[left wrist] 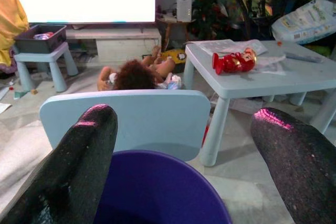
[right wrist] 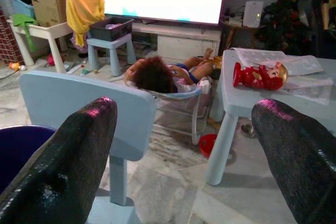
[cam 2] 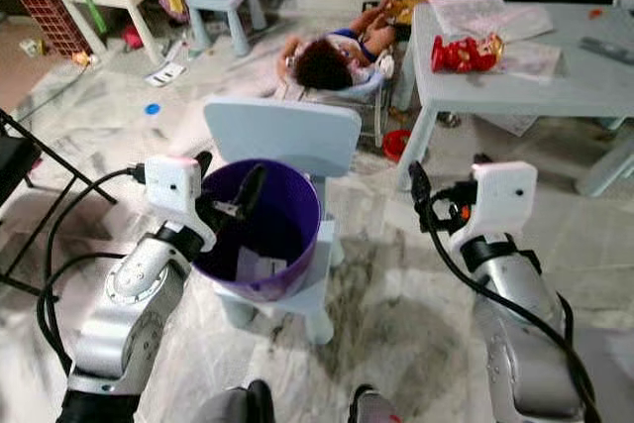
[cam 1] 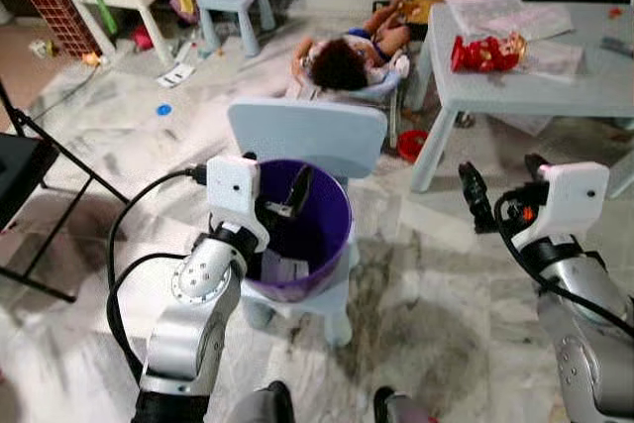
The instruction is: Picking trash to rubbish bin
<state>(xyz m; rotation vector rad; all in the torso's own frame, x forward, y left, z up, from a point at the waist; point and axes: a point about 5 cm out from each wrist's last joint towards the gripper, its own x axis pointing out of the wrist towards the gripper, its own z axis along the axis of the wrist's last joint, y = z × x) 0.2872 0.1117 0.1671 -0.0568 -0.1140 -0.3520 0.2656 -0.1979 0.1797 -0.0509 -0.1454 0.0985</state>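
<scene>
A pale blue tabletop (cam 1: 555,86) stands at the right carrying a red toy (cam 1: 485,52). A small blue chair (cam 1: 307,136) bears the purple bin (cam 1: 332,235), with white trash (cam 1: 287,269) lying inside. The left hand (cam 1: 287,200) hangs over the bin, fingers spread wide and empty. The right hand (cam 1: 505,190) hovers well apart beside the chair, likewise wide open and empty.

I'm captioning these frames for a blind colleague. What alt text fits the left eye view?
The robot's left gripper hangs open over a purple bin holding a scrap of white paper, set on a pale blue child's chair. The right gripper hovers open beside a pale blue table bearing a red toy; a child lies back beyond.
</scene>
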